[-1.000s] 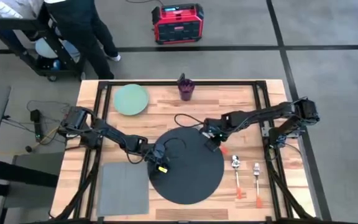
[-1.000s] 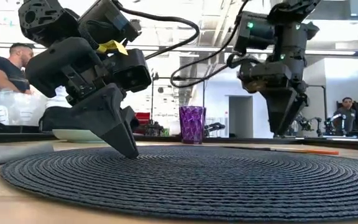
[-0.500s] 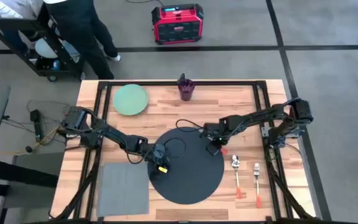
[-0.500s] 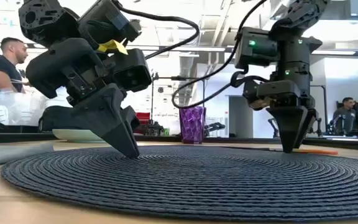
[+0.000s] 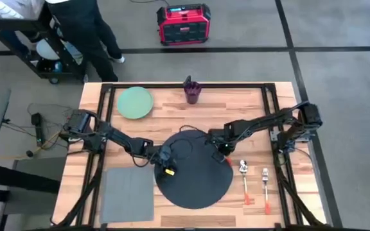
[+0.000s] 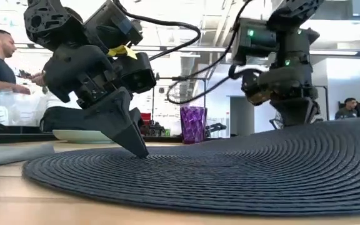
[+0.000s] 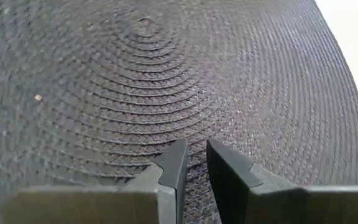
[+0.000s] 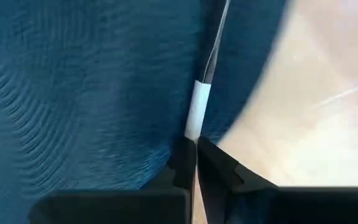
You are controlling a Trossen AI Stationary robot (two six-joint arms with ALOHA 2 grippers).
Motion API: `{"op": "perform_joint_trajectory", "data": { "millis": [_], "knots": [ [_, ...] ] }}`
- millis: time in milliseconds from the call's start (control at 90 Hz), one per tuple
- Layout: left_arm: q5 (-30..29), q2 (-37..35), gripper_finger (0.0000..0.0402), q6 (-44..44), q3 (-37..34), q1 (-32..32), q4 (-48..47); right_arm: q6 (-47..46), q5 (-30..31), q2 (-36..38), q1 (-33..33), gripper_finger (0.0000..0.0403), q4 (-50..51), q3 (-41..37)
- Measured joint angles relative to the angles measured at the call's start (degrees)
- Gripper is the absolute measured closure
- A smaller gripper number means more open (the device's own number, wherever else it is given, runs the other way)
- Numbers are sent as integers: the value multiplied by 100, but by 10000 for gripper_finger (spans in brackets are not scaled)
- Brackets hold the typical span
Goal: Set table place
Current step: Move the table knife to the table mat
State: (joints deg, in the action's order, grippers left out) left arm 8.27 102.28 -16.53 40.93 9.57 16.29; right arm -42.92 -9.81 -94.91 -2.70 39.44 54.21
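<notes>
Lying mid-desk [image 5: 249, 112], the round dark mat [image 5: 194, 186] looks light and floppy. Right gripper [image 5: 223, 151] jaws hold a knife over its raised right edge; left gripper [image 5: 166, 168] jaws, nearly closed, press its left side. Best taken at the rim.

mat [image 5: 194, 183] mid-table [image 5: 255, 102], napkin [image 5: 128, 194] left, spoon [image 5: 244, 179] and fork [image 5: 266, 187] right, plate [image 5: 135, 102], cup [image 5: 192, 90] behind

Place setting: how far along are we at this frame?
Early. Done: the mat is on the table. In hand: the right gripper holds a knife over the mat's right edge, lifted up, while the left gripper presses its left part. Left: plate, cup, napkin, spoon and fork all sit off the mat.
</notes>
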Motion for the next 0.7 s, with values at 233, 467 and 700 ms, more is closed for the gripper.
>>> {"op": "perform_joint_trajectory", "data": {
  "millis": [233, 467, 700],
  "knots": [
    [-16, 0, 354, -7, 0, -117, -2, -76, 60, 4, -436, 402, 250, 659],
    [0, 0, 354, -83, 2, -141, -1, -27, 434, 13, -714, 402, 1220, 877],
    [13, -2, 354, -85, 7, -141, -9, -40, 496, 7, -602, 403, 1361, 516]
  ]
}}
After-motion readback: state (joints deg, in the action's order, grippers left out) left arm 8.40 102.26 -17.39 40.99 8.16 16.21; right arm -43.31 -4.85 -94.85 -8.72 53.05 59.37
